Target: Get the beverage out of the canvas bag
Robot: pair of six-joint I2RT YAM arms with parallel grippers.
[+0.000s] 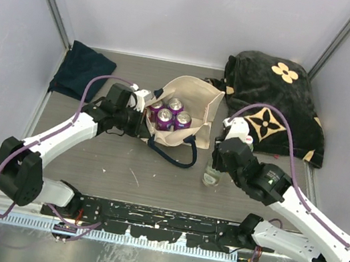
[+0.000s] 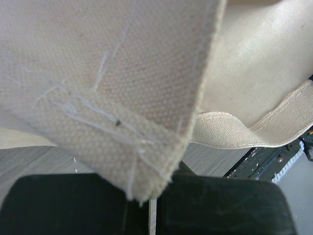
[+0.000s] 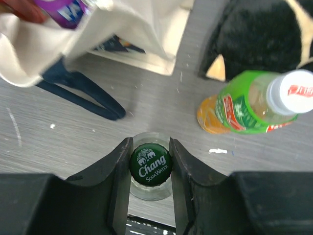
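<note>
The cream canvas bag (image 1: 196,104) lies open at the table's middle, with four purple cans (image 1: 169,115) showing in its mouth. My left gripper (image 1: 140,107) is shut on the bag's left rim. In the left wrist view the canvas bag (image 2: 122,73) fills the frame, and its hem is pinched in the left gripper (image 2: 152,183). A glass soda water bottle (image 1: 210,175) stands upright on the table to the right of the bag. My right gripper (image 3: 150,144) is shut on its green cap (image 3: 150,165), one finger on each side. A purple can (image 3: 66,10) shows at the bag's mouth.
A green-labelled plastic bottle (image 3: 254,105) with a white cap stands just right of the glass bottle. Behind it lies a black fabric bag with tan flowers (image 1: 278,102). At the back left lies a navy cloth (image 1: 80,70). The bag's navy handle (image 1: 174,155) trails toward the arms.
</note>
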